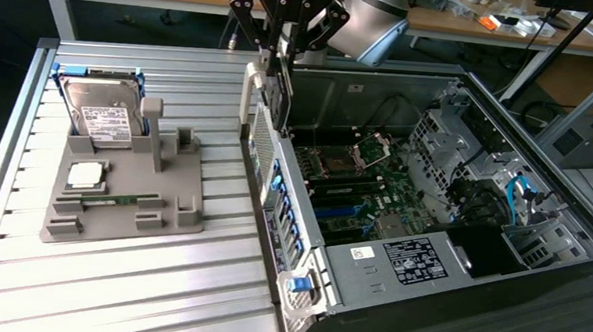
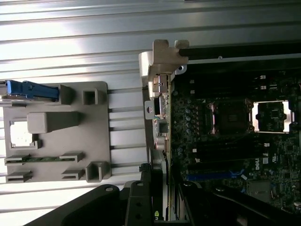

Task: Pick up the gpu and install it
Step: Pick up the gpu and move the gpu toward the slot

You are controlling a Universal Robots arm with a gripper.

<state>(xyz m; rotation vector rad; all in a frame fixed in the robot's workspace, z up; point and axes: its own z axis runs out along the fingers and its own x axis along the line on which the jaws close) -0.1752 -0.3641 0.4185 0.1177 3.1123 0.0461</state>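
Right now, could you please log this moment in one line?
gripper: shut on gpu | gpu: on edge over open case | installed: no

The tabletop [image 1: 110, 294] is made of long shiny metal strips with thin dark gaps between them. A metal rim runs along its edge. Two things sit right on it. A flat gray holder [image 1: 181, 199] lies toward the exterior view's left. A big open computer case [image 1: 264, 144] lies on its side toward the exterior view's right, just beside the holder but not touching it. Bare strips show between them, bright with light.
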